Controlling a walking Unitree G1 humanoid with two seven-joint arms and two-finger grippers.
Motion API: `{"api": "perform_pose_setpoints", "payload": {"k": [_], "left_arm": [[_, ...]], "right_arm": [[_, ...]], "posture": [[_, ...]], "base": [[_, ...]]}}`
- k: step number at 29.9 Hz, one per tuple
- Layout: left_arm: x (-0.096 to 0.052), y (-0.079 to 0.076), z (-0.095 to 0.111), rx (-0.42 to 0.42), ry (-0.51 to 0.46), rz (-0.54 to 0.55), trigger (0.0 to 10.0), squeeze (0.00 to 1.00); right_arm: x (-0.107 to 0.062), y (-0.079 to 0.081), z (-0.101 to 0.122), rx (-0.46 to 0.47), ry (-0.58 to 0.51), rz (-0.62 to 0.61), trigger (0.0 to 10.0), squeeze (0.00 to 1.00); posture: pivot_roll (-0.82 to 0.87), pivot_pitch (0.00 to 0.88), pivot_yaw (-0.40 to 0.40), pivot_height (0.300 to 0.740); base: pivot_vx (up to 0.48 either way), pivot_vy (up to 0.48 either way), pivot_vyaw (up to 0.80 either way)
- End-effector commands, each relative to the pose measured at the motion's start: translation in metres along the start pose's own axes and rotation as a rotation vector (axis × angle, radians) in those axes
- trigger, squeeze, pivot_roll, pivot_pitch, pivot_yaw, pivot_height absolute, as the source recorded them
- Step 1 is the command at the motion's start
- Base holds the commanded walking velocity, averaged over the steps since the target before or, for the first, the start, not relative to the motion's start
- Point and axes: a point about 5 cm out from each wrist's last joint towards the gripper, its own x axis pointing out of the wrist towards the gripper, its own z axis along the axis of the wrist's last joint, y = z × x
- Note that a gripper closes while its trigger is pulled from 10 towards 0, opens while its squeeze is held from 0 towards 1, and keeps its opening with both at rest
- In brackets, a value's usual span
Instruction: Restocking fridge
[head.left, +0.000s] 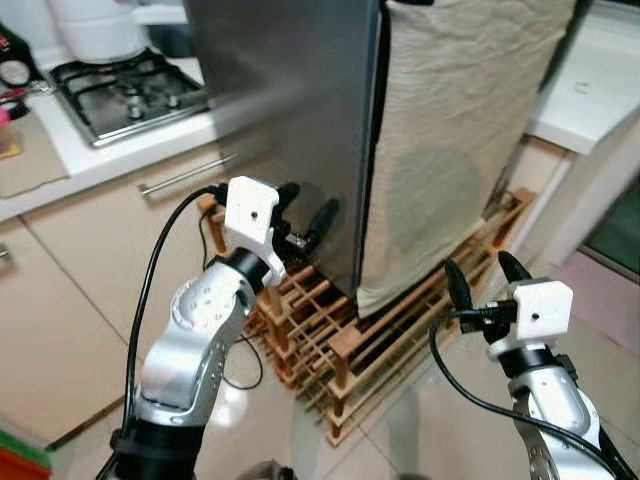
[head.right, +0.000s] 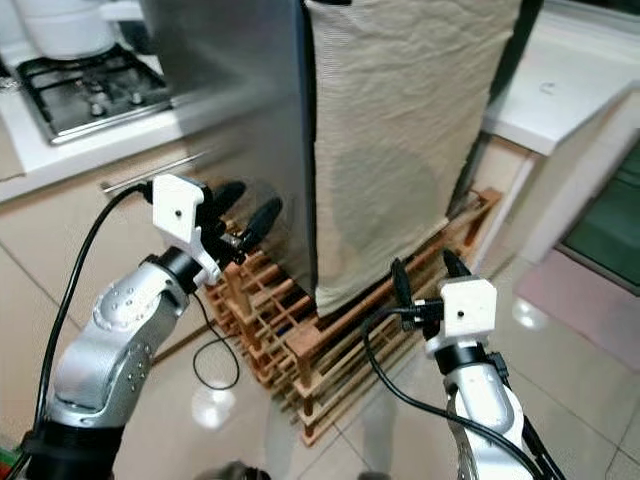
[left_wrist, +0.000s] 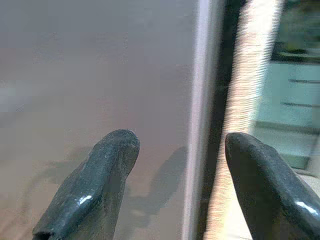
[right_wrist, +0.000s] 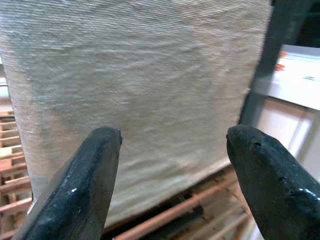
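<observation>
Now our left claw hovers wide at the steel fridge door's edge. Our right claw gapes wide, facing the beige cloth over the wooden rack.

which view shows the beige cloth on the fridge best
The left eye view: the beige cloth hangs down the fridge to the wooden rack. The right eye view matches; the right wrist view gives its weave close up, the left wrist view a blurred strip.

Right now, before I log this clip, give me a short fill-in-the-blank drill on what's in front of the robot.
1. The fridge stands on a slatted ____ rack.
2. A beige ____ hangs down the fridge's side.
3. The left gripper hovers near the fridge's ____ front, fingers open.
4. The right gripper has its fingers ____.

Missing words: wooden; cloth; steel; open
</observation>
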Motion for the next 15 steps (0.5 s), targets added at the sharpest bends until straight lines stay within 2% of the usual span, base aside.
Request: {"api": "perform_pose_setpoints", "payload": {"k": [1, 4, 15], "left_arm": [[0.002, -0.004, 0.012, 0.025, -0.023, -0.053, 10.0, 0.00], [0.002, -0.004, 0.017, 0.032, -0.024, -0.078, 10.0, 0.00], [0.009, -0.010, 0.027, -0.028, -0.027, -0.126, 10.0, 0.00]], "right_arm": [[-0.003, -0.003, -0.004, -0.012, 0.020, -0.010, 10.0, 0.00], [-0.004, -0.004, -0.005, -0.014, 0.025, -0.011, 10.0, 0.00], [-0.007, -0.008, -0.008, -0.024, 0.039, -0.015, 10.0, 0.00]], "posture": [[-0.16, 0.043, 0.059, 0.724], [-0.15, 0.048, 0.059, 0.724], [-0.16, 0.043, 0.050, 0.724]], "base": [[0.000, 0.000, 0.00], [0.000, 0.000, 0.00], [0.000, 0.000, 0.00]]}}
